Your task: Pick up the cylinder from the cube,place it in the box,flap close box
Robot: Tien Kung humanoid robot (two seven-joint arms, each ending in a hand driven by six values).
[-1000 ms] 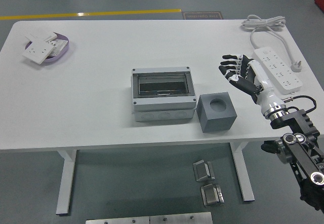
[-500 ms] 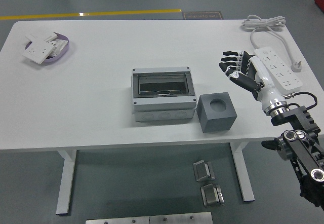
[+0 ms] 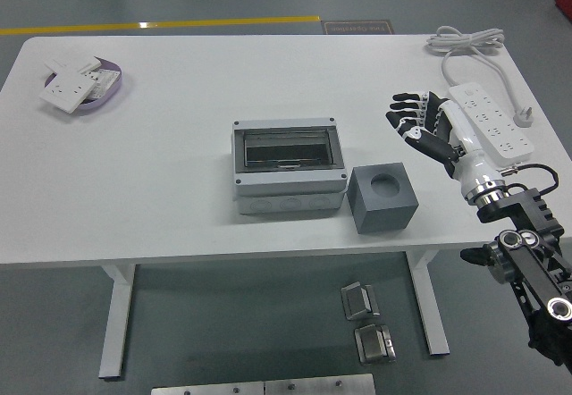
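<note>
Right hand (image 3: 420, 127) hovers above the counter (image 3: 179, 198) with its fingers (image 3: 404, 116) spread and relaxed, holding nothing; it stands to the right of the grey cube (image 3: 382, 198) and a little farther back, clearly apart from it; your left hand does not appear in the head view, so the right is the only one placed to act; the cube sits near the counter's front edge, just beside the right front corner of the grey box (image 3: 288, 164), whose window-like top shows a dark interior; the cube's upper face carries a round dark recess (image 3: 387, 183), and whether the cylinder sits down inside it or the socket is empty cannot be told from this view; if it is there, its long axis would run vertically, so judge the approach as a move leftward and toward the near edge, then down onto the recess from above; from the cube, the box lies immediately to the left; a white power strip (image 3: 492, 122) lies under and behind the wrist, a snag to watch as you move off
</note>
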